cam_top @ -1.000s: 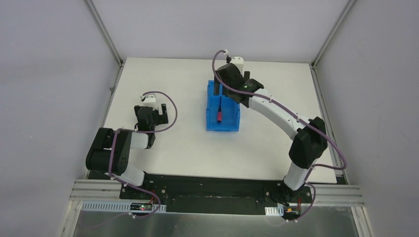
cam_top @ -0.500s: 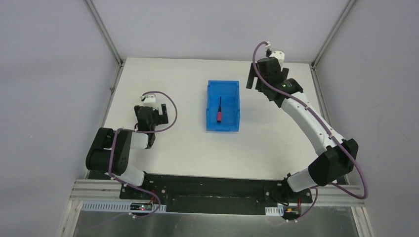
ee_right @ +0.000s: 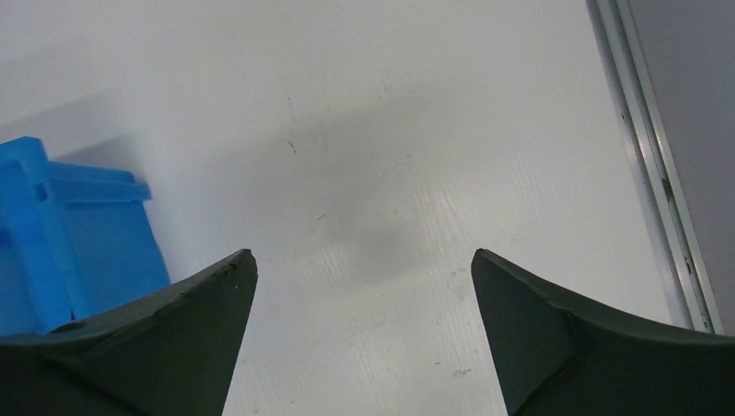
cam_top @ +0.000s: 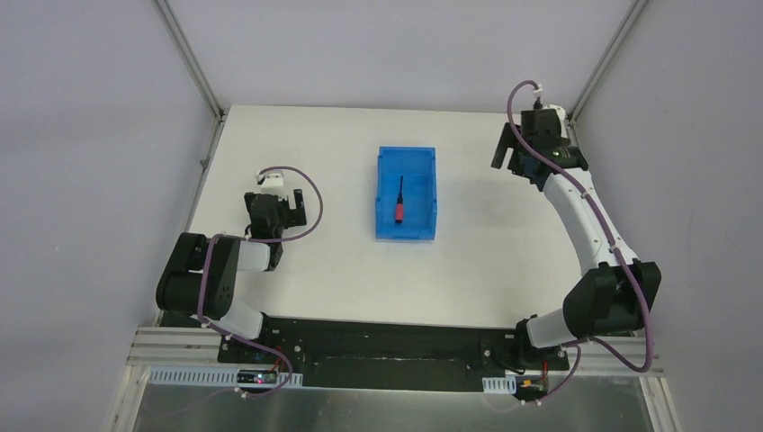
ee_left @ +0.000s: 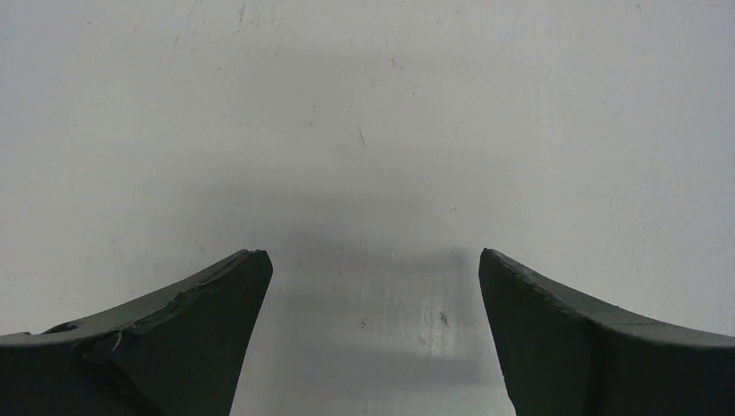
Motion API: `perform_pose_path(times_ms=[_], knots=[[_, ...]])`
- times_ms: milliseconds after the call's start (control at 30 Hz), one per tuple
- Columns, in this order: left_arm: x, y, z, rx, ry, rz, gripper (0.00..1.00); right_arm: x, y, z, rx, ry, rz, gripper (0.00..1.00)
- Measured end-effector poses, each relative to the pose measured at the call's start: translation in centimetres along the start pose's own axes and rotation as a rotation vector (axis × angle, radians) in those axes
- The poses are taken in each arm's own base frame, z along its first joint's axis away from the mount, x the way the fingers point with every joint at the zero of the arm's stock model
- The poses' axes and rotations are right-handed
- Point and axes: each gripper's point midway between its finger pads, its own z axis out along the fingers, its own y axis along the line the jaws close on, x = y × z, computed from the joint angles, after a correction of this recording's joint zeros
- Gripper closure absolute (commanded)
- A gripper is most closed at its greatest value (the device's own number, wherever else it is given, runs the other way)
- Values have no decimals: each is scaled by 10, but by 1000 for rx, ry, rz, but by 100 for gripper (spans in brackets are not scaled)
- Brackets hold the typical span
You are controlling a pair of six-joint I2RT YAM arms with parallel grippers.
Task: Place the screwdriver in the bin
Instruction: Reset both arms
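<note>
The blue bin [cam_top: 421, 171] sits mid-table. The screwdriver [cam_top: 399, 202], red handle toward me and black shaft pointing away, lies on the bin's floor. My right gripper [cam_top: 511, 158] is open and empty, raised near the far right corner, well right of the bin. In the right wrist view its jaws [ee_right: 364, 260] are spread over bare table, with a corner of the bin [ee_right: 69, 234] at the left. My left gripper [cam_top: 270, 205] is open and empty at the table's left side; its wrist view shows spread jaws [ee_left: 373, 260] over bare table.
A metal frame rail [ee_right: 659, 173] runs along the table's right edge, close to my right gripper. Frame posts rise at the far corners [cam_top: 193, 63]. Grey walls enclose the table on three sides.
My right arm has swung from above the bin's far end out to the right, toward the far right corner. The screwdriver stays lying in the bin. The left arm has not moved.
</note>
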Motion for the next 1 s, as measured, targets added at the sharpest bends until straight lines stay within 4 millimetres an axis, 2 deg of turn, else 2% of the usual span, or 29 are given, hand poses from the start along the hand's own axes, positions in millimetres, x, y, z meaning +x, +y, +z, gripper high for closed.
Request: perform_pose_path(times_ms=[233, 367, 733, 1000], knots=[[0, 0, 0, 0, 0, 0, 1, 11, -39, 18, 19, 63, 51, 2], [0, 0, 0, 0, 0, 0, 1, 12, -51, 24, -1, 76, 69, 2], [0, 0, 0, 0, 0, 0, 1, 13, -60, 40, -107, 86, 42, 2], [0, 0, 0, 0, 0, 0, 1, 24, -55, 46, -164, 110, 6, 2]])
